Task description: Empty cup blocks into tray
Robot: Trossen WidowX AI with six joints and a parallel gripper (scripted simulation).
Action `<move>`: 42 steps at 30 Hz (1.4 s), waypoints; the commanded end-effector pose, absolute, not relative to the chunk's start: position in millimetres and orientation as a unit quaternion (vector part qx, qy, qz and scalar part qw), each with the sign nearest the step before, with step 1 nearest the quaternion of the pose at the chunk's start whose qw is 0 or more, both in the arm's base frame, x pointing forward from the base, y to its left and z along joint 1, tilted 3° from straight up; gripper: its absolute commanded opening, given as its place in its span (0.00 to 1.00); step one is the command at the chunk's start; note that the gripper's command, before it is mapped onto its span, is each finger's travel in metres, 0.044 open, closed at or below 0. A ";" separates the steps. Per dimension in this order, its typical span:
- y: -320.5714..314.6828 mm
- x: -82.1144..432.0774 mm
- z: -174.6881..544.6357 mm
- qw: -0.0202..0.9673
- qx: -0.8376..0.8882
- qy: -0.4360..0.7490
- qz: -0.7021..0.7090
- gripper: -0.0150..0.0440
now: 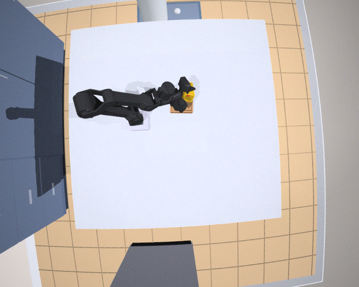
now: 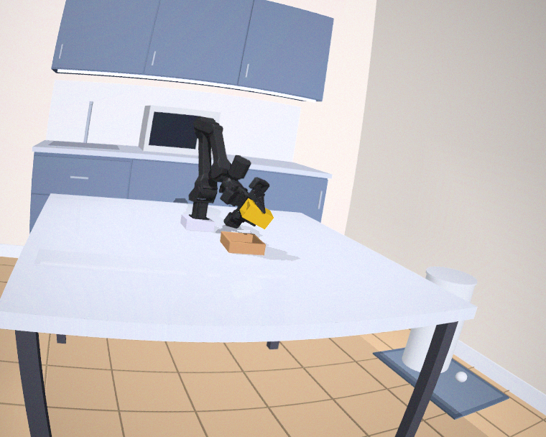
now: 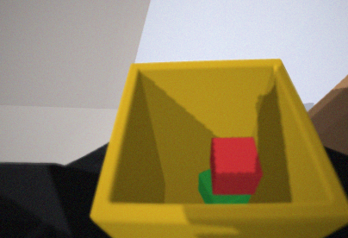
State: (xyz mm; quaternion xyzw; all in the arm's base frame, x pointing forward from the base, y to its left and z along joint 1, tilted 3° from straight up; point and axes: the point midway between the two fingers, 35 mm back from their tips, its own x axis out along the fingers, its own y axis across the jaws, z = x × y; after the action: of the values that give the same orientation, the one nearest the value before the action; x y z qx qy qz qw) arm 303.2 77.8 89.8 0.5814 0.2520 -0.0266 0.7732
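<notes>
The black parallel-jaw gripper (image 1: 186, 95) (image 2: 251, 205) is clamped on the square-sided yellow cup (image 1: 188, 96) (image 2: 259, 215) (image 3: 211, 214), holding it raised off the white rectangular bench (image 1: 179, 173) (image 2: 207, 291) (image 3: 233, 15) and steeply tilted. In the exterior view the cup's open mouth points toward the left and its closed end toward the right. Inside the cup, the wrist view shows a red cube-shaped block (image 3: 234, 165) in front of a green block (image 3: 224, 195), which it partly hides; both lie inside the walls, toward the near right part of the opening in that view. Whether further blocks sit deeper cannot be told. The shallow orange-brown rectangular tray (image 1: 182, 111) (image 2: 245, 246) (image 3: 333, 114) rests upright on the bench, below the cup. In the exterior view it is nearer than the cup; part of its floor is hidden by its walls, so its full contents cannot be told.
</notes>
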 end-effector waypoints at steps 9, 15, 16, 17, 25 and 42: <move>77.9 304.2 89.9 0.692 0.677 0.244 -0.058 0.25; 78.1 304.4 89.6 0.647 0.720 0.240 -0.074 0.25; 78.2 304.5 89.5 0.639 0.728 0.239 -0.077 0.25; 78.2 304.5 89.4 0.631 0.734 0.238 -0.079 0.25; 78.5 304.8 89.0 0.564 0.787 0.230 -0.100 0.25; 79.1 305.5 87.9 0.409 0.877 0.208 -0.140 0.25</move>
State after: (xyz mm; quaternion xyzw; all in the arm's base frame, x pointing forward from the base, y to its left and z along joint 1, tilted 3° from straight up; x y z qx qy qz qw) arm 304.8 79.3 87.2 0.8637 0.2142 -0.1355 0.4357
